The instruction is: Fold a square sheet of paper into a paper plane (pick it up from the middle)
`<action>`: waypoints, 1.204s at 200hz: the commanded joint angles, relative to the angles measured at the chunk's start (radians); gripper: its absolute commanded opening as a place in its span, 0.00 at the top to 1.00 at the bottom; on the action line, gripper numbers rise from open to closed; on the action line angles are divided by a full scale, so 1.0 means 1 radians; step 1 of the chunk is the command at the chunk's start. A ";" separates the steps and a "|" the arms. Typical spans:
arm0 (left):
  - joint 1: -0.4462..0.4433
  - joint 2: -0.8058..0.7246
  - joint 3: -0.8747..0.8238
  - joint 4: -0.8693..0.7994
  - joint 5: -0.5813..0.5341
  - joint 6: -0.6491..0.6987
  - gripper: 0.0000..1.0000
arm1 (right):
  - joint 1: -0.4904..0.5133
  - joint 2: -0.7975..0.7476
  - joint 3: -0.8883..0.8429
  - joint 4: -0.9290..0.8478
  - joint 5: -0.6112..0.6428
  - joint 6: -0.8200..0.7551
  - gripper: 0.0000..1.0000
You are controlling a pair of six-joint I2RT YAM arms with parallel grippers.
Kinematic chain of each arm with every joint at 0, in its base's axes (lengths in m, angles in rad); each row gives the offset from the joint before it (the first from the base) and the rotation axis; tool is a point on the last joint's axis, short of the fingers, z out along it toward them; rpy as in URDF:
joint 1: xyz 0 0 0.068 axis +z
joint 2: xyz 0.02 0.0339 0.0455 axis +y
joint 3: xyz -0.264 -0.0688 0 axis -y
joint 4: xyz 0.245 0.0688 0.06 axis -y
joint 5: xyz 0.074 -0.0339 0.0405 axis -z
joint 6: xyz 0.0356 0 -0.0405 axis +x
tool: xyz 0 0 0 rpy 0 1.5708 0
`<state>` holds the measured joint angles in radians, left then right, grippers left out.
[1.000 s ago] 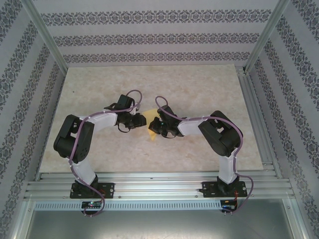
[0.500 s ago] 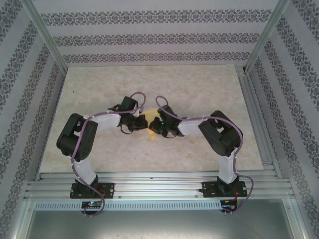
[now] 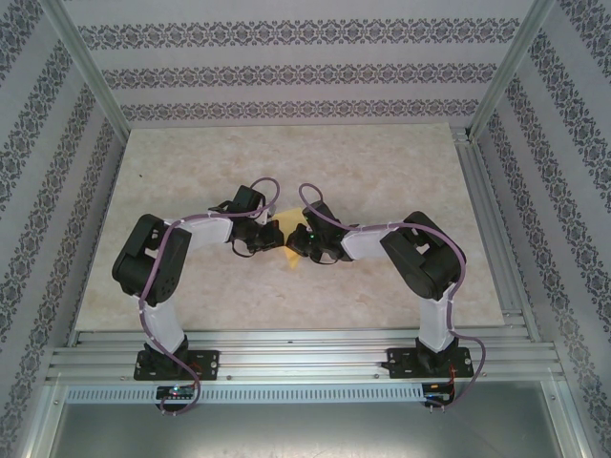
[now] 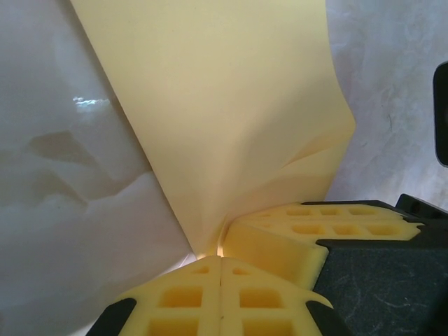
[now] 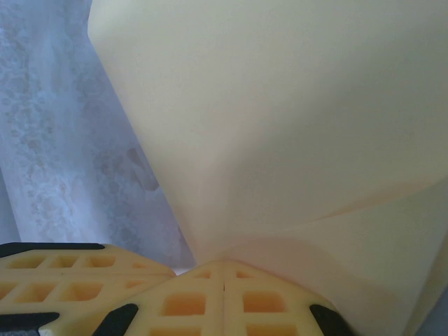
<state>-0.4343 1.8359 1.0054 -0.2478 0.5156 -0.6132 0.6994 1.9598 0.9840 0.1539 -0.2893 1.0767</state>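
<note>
The yellow sheet of paper [image 3: 286, 240] is held off the table between my two grippers at the table's middle. In the top view only a small yellow patch of it shows between the black wrists. My left gripper [image 3: 271, 237] is shut on the paper's left part; in the left wrist view the sheet [image 4: 224, 119] rises from the closed yellow pads [image 4: 221, 260] and buckles to the right. My right gripper [image 3: 294, 240] is shut on the paper's right part; in the right wrist view the sheet [image 5: 294, 126] fans up from the closed pads [image 5: 222, 267] with a crease at right.
A pale marbled tabletop [image 3: 286, 153] lies beneath, open behind and to both sides of the arms. Patterned walls and metal posts [image 3: 91, 72] enclose it. An aluminium rail [image 3: 305, 348] runs along the near edge with the arm bases.
The left arm has slid to the right, bringing its gripper closer to the right one, and less yellow paper shows between them. The right arm has barely moved.
</note>
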 commanded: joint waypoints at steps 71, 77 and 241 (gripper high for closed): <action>-0.013 0.051 0.024 0.016 -0.066 -0.034 1.00 | -0.011 0.014 -0.053 -0.015 -0.007 0.061 1.00; -0.013 0.053 0.026 0.010 -0.070 -0.035 1.00 | -0.012 0.013 -0.057 -0.011 -0.011 0.066 1.00; -0.011 -0.044 -0.073 0.190 -0.004 -0.168 1.00 | -0.021 0.014 -0.057 -0.011 -0.025 0.083 1.00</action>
<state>-0.4355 1.7966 0.9375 -0.1295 0.4908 -0.7403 0.6846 1.9587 0.9569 0.2043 -0.3161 1.1519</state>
